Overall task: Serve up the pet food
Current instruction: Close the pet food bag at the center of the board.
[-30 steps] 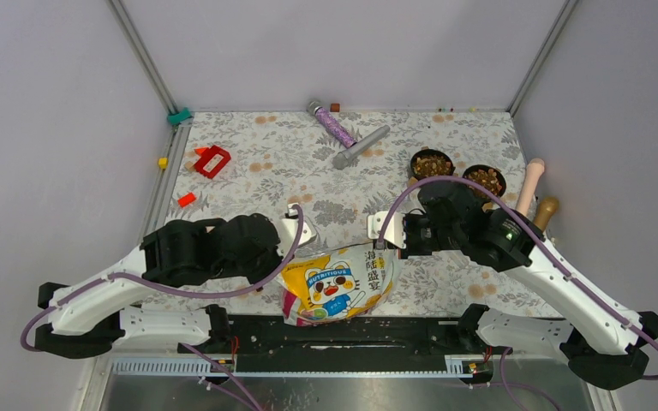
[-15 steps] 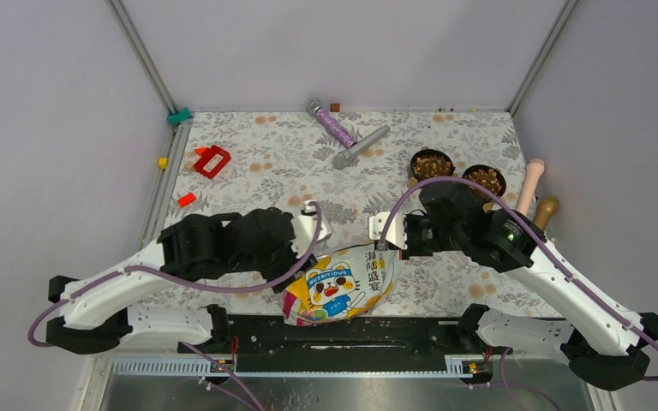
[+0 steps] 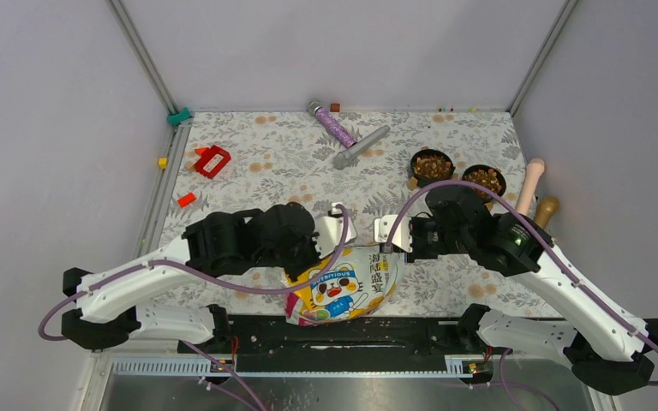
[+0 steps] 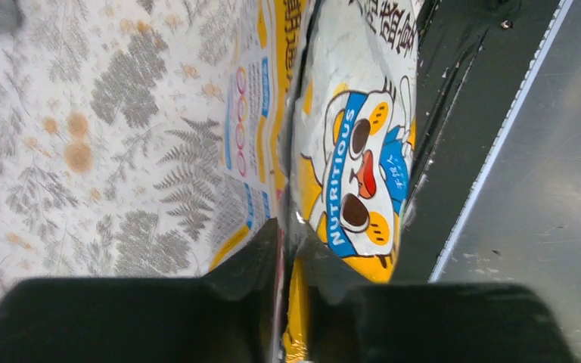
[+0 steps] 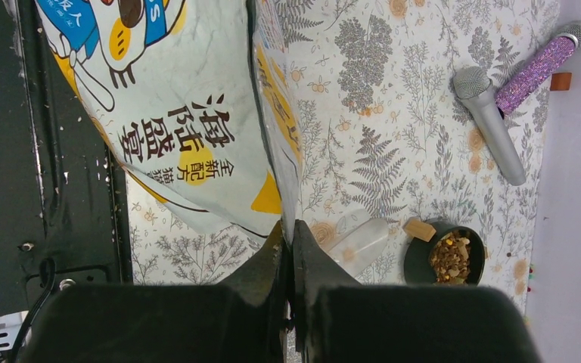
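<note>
Left end effector (image 3: 337, 227) is slightly open around the top edge of the pet food bag, and right end effector (image 3: 387, 235) is clamped on a top corner. The held edge runs left-right between them, and the body sags toward the near edge of the table (image 3: 257, 171). Two black bowls (image 3: 412, 164) sit beyond and right of the bag, nearer the right arm, so a pour would likely go that way, though kibble (image 3: 432, 163) already shows in both.

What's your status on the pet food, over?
Left tool slightly open on bag edge; right tool shut on opposite edge. Bag between both arms. Kibble sits in both black bowls. Right arm lies between bag and bowls.
</note>
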